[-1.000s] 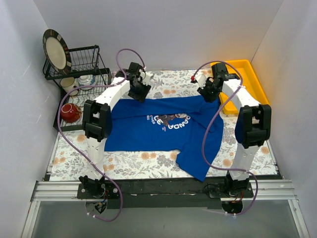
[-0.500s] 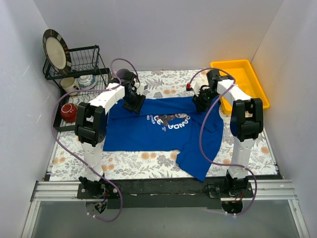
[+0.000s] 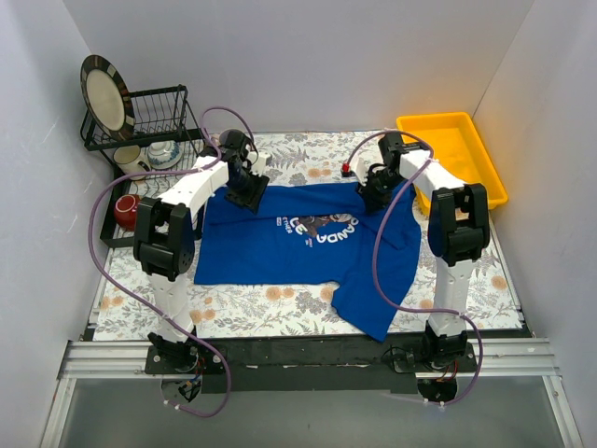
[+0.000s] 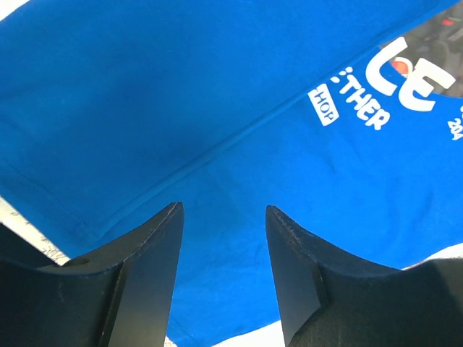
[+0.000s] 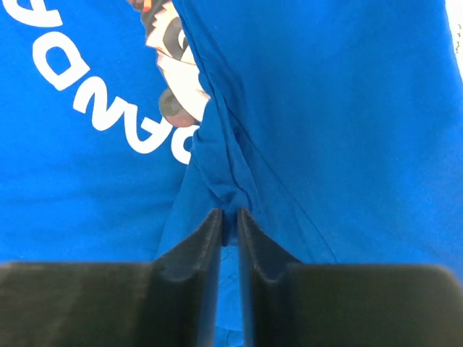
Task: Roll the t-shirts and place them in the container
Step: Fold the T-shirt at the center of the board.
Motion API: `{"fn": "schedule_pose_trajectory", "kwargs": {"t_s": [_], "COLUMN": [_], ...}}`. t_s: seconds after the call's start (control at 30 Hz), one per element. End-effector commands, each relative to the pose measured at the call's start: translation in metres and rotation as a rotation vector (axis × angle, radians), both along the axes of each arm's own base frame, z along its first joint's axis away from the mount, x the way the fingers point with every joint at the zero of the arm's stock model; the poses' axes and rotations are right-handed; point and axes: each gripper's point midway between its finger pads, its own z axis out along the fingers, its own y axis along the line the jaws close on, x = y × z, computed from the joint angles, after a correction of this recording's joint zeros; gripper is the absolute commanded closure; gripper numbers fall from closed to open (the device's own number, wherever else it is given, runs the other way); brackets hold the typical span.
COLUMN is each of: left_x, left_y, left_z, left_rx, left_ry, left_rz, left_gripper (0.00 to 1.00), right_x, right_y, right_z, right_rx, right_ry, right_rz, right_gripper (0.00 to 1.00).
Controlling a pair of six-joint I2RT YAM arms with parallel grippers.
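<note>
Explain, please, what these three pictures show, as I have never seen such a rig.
Two robot arms are bolted at the near edge of a table with a floral cover. The wide picture comes from a fixed camera above and behind them; each close-up comes from a camera on one wrist. A royal-blue t-shirt lies spread on the table. The left gripper is open over the fabric, holding nothing. The right gripper is shut on a pinched fold of the shirt. A dish rack with a plate stands far left, a yellow bin far right.
</note>
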Motion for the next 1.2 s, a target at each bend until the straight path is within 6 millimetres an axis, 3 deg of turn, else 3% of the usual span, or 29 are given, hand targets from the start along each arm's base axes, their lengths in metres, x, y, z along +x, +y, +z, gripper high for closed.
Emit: {"fn": "schedule_pose_trajectory", "kwargs": {"t_s": [0.0, 0.1, 0.23, 0.4, 0.77, 0.87, 0.97, 1.07, 1.1, 1.17], "left_x": [0.013, 0.018, 0.019, 0.018, 0.013, 0.012, 0.012, 0.014, 0.015, 0.017], "left_y": [0.009, 0.012, 0.014, 0.016, 0.017, 0.016, 0.014, 0.013, 0.013, 0.017], "left_z": [0.031, 0.032, 0.034, 0.031, 0.025, 0.023, 0.021, 0.022, 0.023, 0.023], "left_rx": [-0.007, -0.007, -0.012, -0.015, -0.033, -0.032, -0.043, -0.047, -0.044, -0.025], "left_ry": [-0.092, -0.1, -0.105, -0.099, -0.08, -0.073, -0.067, -0.065, -0.068, -0.079], "left_rz": [0.025, 0.034, 0.037, 0.042, 0.043, 0.043, 0.041, 0.041, 0.04, 0.043], "left_gripper": [0.51, 0.51, 0.51, 0.51, 0.51, 0.5, 0.5, 0.5, 0.5, 0.5], "right_x": [-0.001, -0.007, -0.032, -0.066, -0.103, -0.108, -0.106, -0.095, -0.078, -0.066], "right_y": [0.003, 0.012, 0.037, 0.061, 0.072, 0.061, 0.054, 0.056, 0.053, 0.054], "right_z": [0.006, 0.019, 0.035, 0.034, 0.028, 0.021, 0.015, 0.03, 0.044, 0.063], "right_rx": [-0.012, -0.001, 0.023, 0.016, -0.038, -0.089, -0.116, -0.037, 0.004, 0.077], "right_ry": [-0.024, -0.026, -0.01, 0.06, 0.088, 0.082, 0.083, 0.1, 0.091, 0.11], "right_rz": [0.023, 0.026, 0.054, 0.043, 0.09, 0.096, 0.072, 0.012, -0.03, -0.054], "right_gripper": [0.83, 0.92, 0.98, 0.99, 0.99, 0.99, 0.9, 0.78, 0.75, 0.71]}}
